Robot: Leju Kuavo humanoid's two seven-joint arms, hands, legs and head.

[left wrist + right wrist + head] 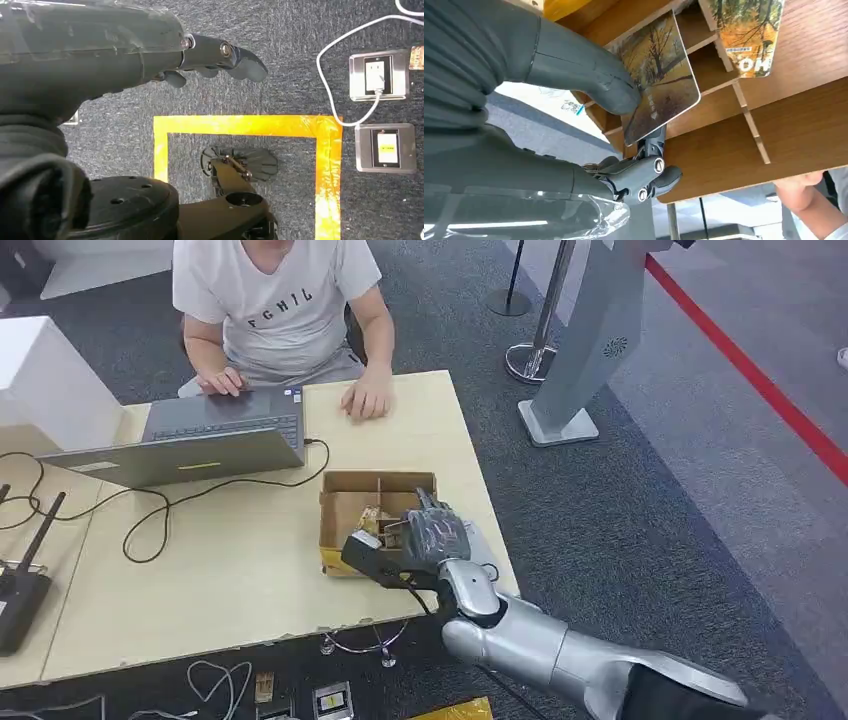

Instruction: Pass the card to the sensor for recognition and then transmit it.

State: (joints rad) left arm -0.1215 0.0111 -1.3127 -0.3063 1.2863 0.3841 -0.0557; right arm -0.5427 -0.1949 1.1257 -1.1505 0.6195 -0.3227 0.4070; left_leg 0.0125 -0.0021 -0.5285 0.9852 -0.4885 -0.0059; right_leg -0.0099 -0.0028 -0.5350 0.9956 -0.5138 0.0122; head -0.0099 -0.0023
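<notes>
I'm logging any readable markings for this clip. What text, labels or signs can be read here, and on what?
"FGHIL", roughly, on the person's white T-shirt.
"HO", turned and cut off, on the second card in the cardboard box.
Small white print on the card pinched by the right hand: too blurred to read.

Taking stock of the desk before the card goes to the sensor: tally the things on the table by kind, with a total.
Laptop: 1
Cardboard box: 1
Router: 1
White box: 1
Total: 4
Cards inside the cardboard box are too small to count in the head view; the right hand pinches one card.
</notes>
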